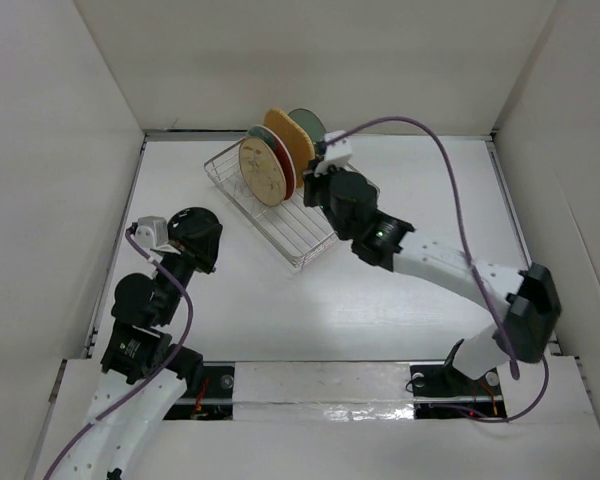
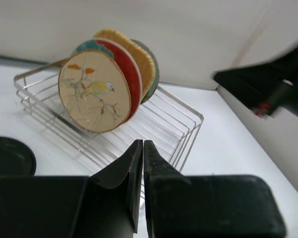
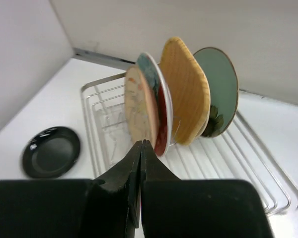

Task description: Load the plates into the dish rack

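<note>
Left hand (image 2: 141,147): fingers pressed flat together, nothing held. It sits well above the tabletop (image 1: 380,310), aimed at the dish rack (image 2: 188,116), with the black plate (image 3: 50,151) just off to its left side. That plate lies flat and face-up outside the rack, apart from the wires. It is judged the next item to load, and the left arm is the nearer one to it.

Right hand (image 3: 140,145): also fully closed and empty, close against the rack's right side and facing the row of plates edge-on.

Rack contents, near to far in the right wrist view: beige floral plate (image 2: 92,91), red-rimmed plate (image 2: 131,74), orange-tan plate (image 3: 186,94), green plate (image 3: 221,84). All four stand on edge, held upright by the slot wires, leaning slightly and overlapping. The open slots are at the near end of the rack.

The cream plate, the beige floral one, is visible in every view. Judgement: four loaded, at least one outstanding.
</note>
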Controlling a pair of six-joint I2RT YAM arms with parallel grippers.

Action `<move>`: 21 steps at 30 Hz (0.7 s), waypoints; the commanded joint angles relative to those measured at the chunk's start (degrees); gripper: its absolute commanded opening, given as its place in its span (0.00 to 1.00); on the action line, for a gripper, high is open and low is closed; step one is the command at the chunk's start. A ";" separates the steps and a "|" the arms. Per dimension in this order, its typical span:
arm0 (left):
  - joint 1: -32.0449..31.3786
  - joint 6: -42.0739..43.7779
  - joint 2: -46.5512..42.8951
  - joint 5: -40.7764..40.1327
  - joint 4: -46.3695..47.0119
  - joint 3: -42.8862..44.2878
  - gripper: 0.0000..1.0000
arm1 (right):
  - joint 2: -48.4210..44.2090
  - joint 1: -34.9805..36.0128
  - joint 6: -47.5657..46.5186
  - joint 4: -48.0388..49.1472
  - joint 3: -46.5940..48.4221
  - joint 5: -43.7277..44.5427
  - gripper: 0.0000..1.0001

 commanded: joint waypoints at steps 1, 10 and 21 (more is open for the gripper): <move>3.18 -5.48 4.30 1.62 3.20 1.68 0.00 | -6.50 0.97 10.90 5.16 -11.24 -7.82 0.00; 21.86 -16.04 19.24 12.59 8.03 -2.27 0.01 | -22.16 1.50 15.83 3.41 -30.50 -12.66 0.08; 36.04 -31.85 34.63 13.84 14.01 -12.81 0.39 | -33.67 2.55 15.92 1.83 -36.22 -15.65 0.18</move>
